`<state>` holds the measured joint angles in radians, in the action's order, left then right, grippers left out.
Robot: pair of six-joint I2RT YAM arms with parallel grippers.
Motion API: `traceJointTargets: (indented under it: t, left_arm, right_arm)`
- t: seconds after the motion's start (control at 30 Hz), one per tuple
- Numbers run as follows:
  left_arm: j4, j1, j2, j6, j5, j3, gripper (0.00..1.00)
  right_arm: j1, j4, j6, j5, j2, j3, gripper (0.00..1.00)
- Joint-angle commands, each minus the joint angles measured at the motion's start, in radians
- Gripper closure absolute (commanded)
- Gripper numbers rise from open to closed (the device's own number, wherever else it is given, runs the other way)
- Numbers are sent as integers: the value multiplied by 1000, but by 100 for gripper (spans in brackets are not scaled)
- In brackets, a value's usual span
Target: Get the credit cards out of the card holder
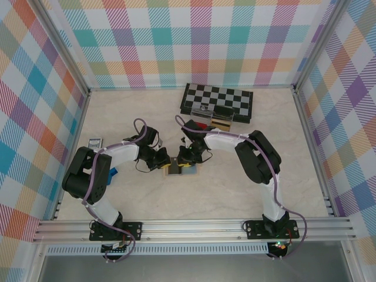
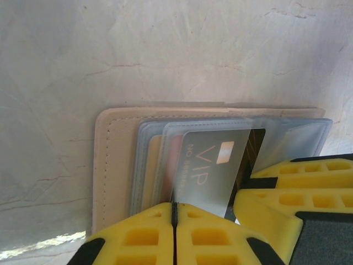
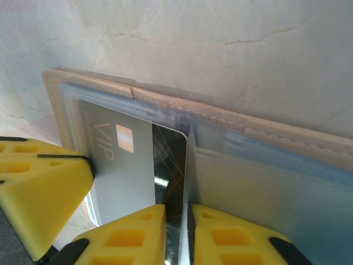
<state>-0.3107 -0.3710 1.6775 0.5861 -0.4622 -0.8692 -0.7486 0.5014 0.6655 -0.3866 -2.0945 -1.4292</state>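
Note:
The card holder [image 1: 191, 171] lies open at the table's middle, between both grippers. Its tan edging [image 2: 113, 165] frames clear sleeves with credit cards inside. A grey card marked VIP [image 2: 212, 168] sits in the front sleeve, and one side of it is dark with gold lines [image 3: 172, 163]. My left gripper [image 2: 174, 205] is shut, its tips pinching the near edge of the sleeve that holds the VIP card. My right gripper [image 3: 176, 208] has its jaws nearly together on the dark side of that card, a clear sleeve's edge also between them. The right gripper's fingers [image 2: 298, 193] stand just right of the left one's.
A chessboard [image 1: 217, 98] lies at the back, with a clear tray [image 1: 214, 120] of red and tan contents in front of it. A small patterned box [image 1: 94, 141] and a blue object [image 1: 113, 173] lie by the left arm. Metal rails and checked walls enclose the table.

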Motion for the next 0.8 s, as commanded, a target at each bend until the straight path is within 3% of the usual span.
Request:
traceJointTargets:
  t: [0.0, 0.17, 0.33, 0.77]
  left_arm:
    - [-30, -5, 27, -5, 26, 12, 93]
    - [-42, -5, 15, -5, 46, 8, 89]
    - [-61, 0, -1, -11, 68, 2, 85]
    - [-68, 7, -3, -22, 53, -15, 86]
  right_arm:
    - [2, -17, -17, -22, -21, -29, 88]
    - [8, 15, -23, 27, -3, -20, 99]
    - [18, 35, -35, 79, 49, 20, 100]
    - [34, 66, -67, 122, 91, 43, 100]
